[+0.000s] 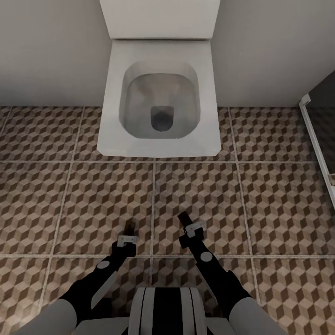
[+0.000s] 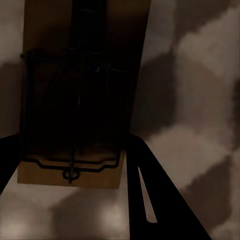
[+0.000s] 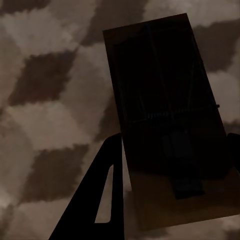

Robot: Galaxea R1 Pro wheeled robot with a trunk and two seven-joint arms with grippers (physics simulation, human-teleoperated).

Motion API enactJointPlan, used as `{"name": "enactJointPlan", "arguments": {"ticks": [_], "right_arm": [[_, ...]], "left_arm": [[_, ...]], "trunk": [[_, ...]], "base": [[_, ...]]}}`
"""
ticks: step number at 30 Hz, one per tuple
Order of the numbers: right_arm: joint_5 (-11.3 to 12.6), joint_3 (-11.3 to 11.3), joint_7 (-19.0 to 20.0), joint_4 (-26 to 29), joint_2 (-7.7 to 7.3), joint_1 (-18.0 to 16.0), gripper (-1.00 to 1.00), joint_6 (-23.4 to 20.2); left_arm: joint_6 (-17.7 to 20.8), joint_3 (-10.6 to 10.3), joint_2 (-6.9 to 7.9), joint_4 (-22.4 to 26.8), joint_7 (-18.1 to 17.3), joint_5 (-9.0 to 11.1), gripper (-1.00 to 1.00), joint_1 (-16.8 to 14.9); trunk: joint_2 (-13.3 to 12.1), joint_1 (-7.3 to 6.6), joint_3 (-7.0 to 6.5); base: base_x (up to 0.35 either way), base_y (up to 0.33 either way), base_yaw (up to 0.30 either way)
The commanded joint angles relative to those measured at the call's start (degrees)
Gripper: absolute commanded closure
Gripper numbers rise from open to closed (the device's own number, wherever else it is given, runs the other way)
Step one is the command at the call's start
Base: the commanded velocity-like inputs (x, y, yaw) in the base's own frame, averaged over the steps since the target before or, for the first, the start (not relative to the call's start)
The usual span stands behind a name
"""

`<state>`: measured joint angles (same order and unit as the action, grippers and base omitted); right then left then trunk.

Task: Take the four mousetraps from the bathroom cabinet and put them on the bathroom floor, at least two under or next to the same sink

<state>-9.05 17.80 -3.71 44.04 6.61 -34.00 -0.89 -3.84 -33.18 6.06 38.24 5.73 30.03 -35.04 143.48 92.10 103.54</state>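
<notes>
Each of my two grippers holds a mousetrap above the cube-patterned bathroom floor (image 1: 260, 200). The left gripper (image 1: 128, 232) is shut on a tan mousetrap (image 1: 129, 227); in the left wrist view that mousetrap (image 2: 75, 75), with its dark wire, sits between the fingers (image 2: 150, 190). A second mousetrap (image 1: 184, 218) is pinched in the shut right gripper (image 1: 188, 226). In the right wrist view this mousetrap (image 3: 165, 80) lies tilted between the dark fingers (image 3: 107, 190). The cabinet and the sink are out of view.
A white toilet (image 1: 160, 139) stands straight ahead against the pale wall (image 1: 46, 46), its bowl open. A white-framed dark panel (image 1: 318, 139) runs along the right edge. Bare tiles lie between my arms and the toilet and to both sides.
</notes>
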Motion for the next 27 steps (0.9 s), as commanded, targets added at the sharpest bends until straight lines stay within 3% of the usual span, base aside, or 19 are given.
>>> {"name": "enactJointPlan", "arguments": {"ticks": [1,8,17,27], "right_arm": [[-0.4,0.1,-0.3,0.0,-0.01,0.0,1.00,-0.1],[-0.4,0.1,-0.3,0.0,0.06,0.0,1.00,0.0],[-0.4,0.2,-0.2,0.0,0.37,0.0,1.00,0.3],[-0.3,0.2,0.0,0.1,0.42,0.0,1.00,2.4]], "left_arm": [[-0.2,-0.7,0.05,-2.7,-1.6,1.0,1.00,0.0],[-0.8,-0.6,-0.08,-3.1,-1.5,1.0,1.00,0.0],[-8.3,-0.8,0.08,-3.1,-1.7,1.0,1.00,0.0],[-9.0,-0.8,0.09,-3.2,-1.7,1.0,1.00,0.0]], "trunk": [[0.0,0.03,0.03],[0.0,0.03,0.03],[0.0,0.03,0.03],[0.0,0.03,0.03]], "base": [[0.000,0.000,0.000],[0.000,0.000,0.000],[0.000,0.000,0.000],[0.001,0.000,0.000]]}}
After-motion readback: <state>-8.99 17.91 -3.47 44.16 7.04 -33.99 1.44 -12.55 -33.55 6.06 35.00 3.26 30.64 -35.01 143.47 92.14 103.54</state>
